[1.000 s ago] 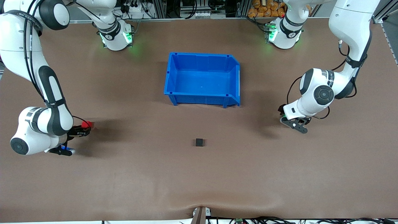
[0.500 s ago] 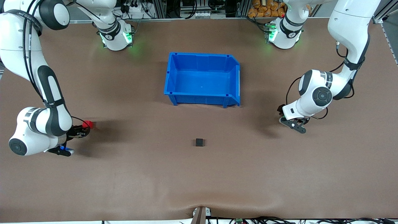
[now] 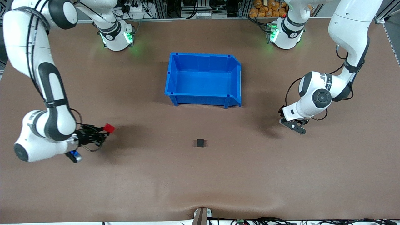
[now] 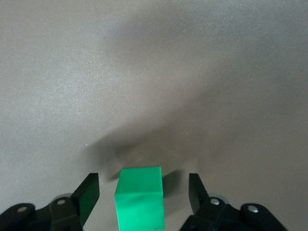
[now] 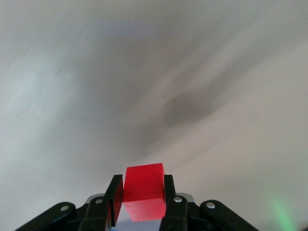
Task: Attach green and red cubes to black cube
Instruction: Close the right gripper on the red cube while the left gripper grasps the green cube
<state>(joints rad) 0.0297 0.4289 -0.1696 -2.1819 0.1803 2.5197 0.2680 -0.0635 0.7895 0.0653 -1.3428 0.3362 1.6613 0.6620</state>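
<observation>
White arms (image 3: 47, 93), black joints, black cables

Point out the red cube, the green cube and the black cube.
red cube (image 5: 143, 185), right wrist view, front face.
green cube (image 4: 140, 197), left wrist view, top face.
black cube (image 3: 200, 143), front view, top face.

no readable text, label, brand name, number or sign on anything in view, small dark marks on the arm bases (image 3: 116, 37) too small to make out
</observation>
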